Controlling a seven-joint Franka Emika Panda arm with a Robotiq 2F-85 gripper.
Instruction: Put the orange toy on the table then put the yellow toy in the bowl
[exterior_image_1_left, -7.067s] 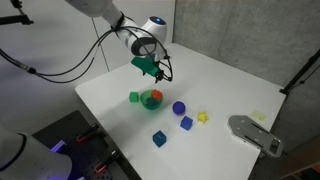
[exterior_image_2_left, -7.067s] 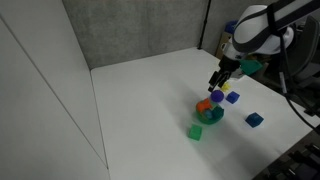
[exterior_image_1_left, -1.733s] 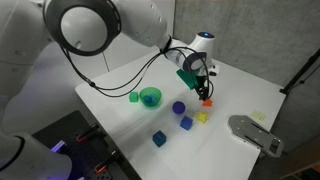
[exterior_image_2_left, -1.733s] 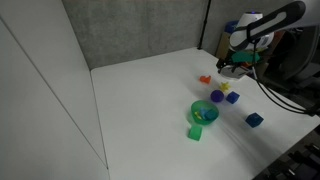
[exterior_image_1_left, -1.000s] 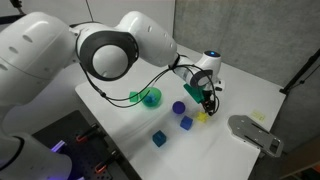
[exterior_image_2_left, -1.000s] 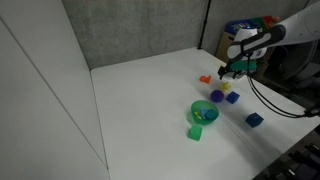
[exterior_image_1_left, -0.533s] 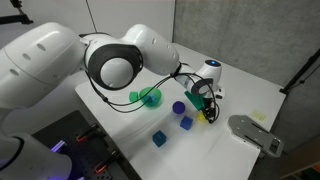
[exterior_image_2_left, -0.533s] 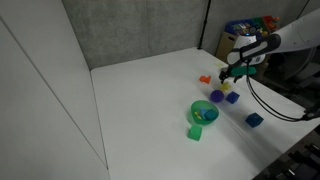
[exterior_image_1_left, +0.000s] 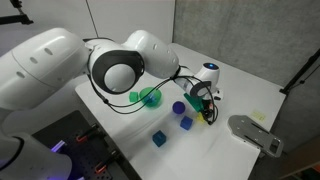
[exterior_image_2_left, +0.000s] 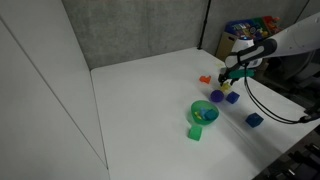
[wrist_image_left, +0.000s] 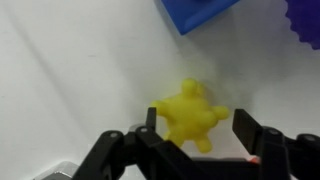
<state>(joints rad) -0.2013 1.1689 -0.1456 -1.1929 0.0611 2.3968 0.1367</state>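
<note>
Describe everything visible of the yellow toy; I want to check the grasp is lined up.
In the wrist view the yellow toy is a small pale-yellow lumpy blob with stubby star-like arms, matte like soft plastic. It lies flat on the white table, near a blue block but apart from it. The gripper straddles it, jaws open, one finger each side; no firm grip shows.
</note>
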